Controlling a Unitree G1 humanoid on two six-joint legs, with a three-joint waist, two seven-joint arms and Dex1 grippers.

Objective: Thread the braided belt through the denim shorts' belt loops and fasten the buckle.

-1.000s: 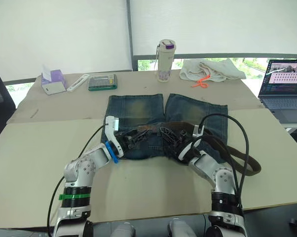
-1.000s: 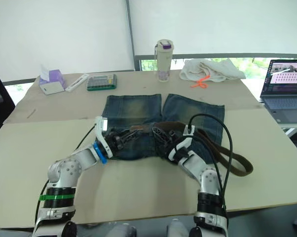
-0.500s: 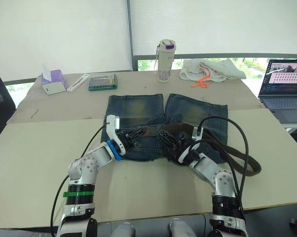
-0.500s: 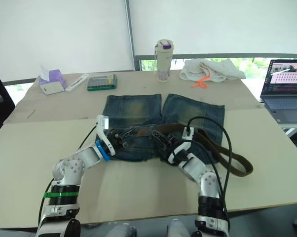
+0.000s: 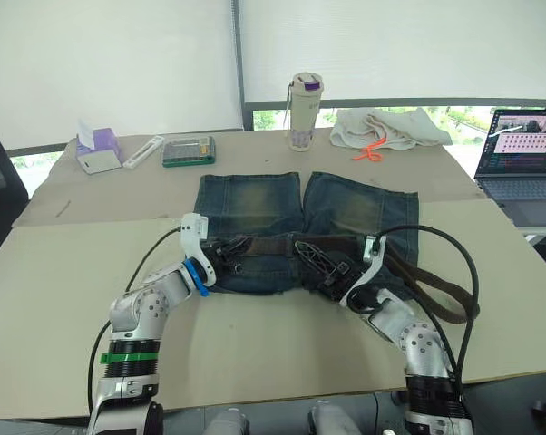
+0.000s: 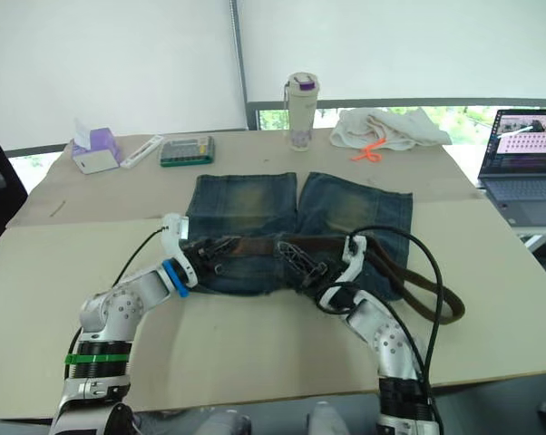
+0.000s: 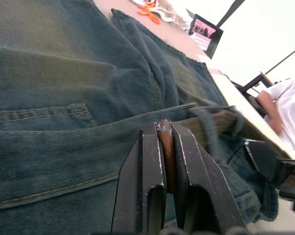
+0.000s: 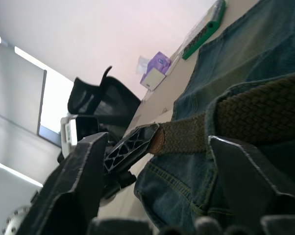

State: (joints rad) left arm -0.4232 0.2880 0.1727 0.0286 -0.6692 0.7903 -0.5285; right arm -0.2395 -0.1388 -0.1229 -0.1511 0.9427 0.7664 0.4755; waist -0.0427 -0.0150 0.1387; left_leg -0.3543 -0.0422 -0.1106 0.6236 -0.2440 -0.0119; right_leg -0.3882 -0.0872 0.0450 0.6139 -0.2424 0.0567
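- Denim shorts (image 5: 282, 217) lie flat near the middle of the table (image 5: 64, 272), the waistband toward the near edge and the two legs pointing to the far edge.
- Braided belt (image 5: 346, 243) runs along the waistband; its long free part makes a loop on the table beside the right side of the shorts, toward the right edge.
- Left gripper (image 7: 164, 147) is at the left part of the waistband. Its two fingers are clamped on the brown end of the belt, nearly closed on it.
- Right gripper (image 5: 320, 258) is over the waistband near the middle. Its fingers (image 8: 84, 166) stand wide apart, with the belt passing between them; they hold nothing.
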